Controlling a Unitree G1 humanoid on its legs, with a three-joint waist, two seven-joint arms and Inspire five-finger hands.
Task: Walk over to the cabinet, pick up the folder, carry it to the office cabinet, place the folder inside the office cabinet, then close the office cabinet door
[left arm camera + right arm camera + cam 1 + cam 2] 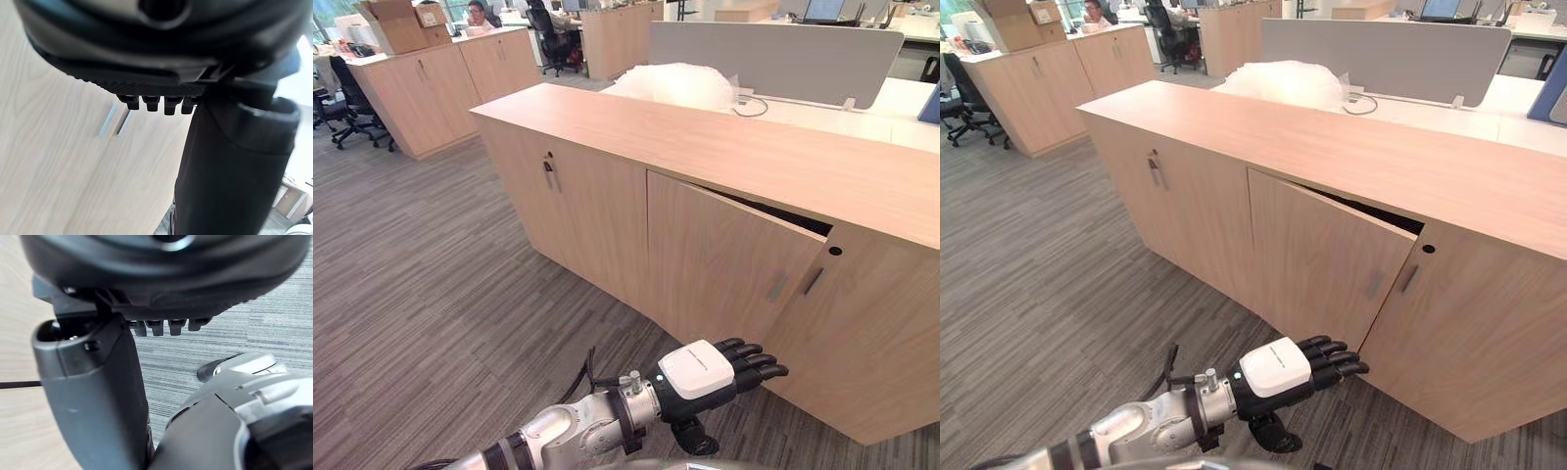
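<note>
In the left eye view the office cabinet (724, 147) runs from the upper left to the right edge, and its door (724, 255), at centre right, stands ajar with a dark gap (783, 213) along its top. Neither hand carries the folder. It may already be behind that door, though the opening is too dark to tell, so the closing step looks to be the one in hand. The left hand (705, 372) sits at lower centre, its arm entering from the lower left. It is held low and level, back upward, with released fingers (759, 370) pointing at the door's lower corner, a pose suited to pushing the panel flat rather than gripping. Whether the fingers touch the wood I cannot tell. The door's handle (776, 287) is above them, untouched. In the right eye view the same hand (1278, 370) lies at bottom centre, its fingers just beside the door's bottom edge. In the left wrist view the fingers (149, 103) reach out straight toward pale wood, with two handles (108, 120) side by side past them and the thumb (230, 171) standing apart, grasping nothing. In the right wrist view the right hand (161, 274) hangs idle over the grey floor (274, 323) beside a wood panel, its fingers (168, 325) relaxed and empty.
</note>
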